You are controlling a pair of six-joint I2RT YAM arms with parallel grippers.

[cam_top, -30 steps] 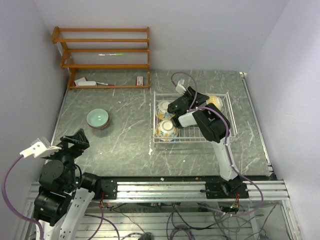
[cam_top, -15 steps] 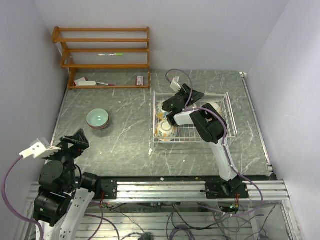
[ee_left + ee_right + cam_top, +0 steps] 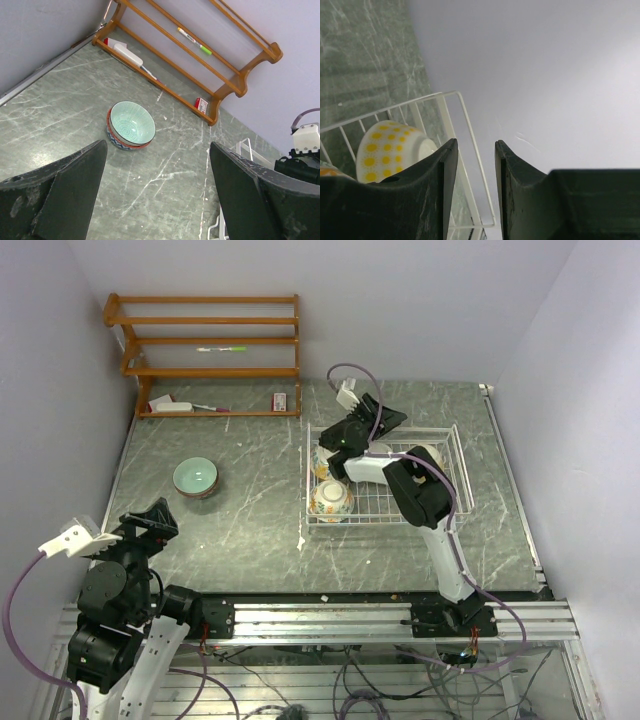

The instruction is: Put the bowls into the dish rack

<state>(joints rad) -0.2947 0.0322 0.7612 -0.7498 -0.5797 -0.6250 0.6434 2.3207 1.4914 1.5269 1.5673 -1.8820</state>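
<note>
Although the dish rack (image 3: pixel 360 522) already holds several bowls (image 3: pixel 331 500), a teal-topped stack (image 3: pixel 195 478) sits well apart on the table's (image 3: pixel 260 540) left side. Risk: the right arm, low over the rack, clips its wall or a racked bowl when swinging out. Tools: right gripper (image 3: pixel 476 145) narrow gap, empty; left gripper (image 3: pixel 157 146) wide, empty.

Top external: high, behind the arm bases, looking down on the whole worktop (image 3: pixel 255 530).
Left wrist: oblique and distant; shares the teal bowl (image 3: pixel 132 122) and wooden shelf (image 3: pixel 220 55) with top.
Right wrist: close over a dish rack (image 3: pixel 380 508) corner, facing the wall.
</note>
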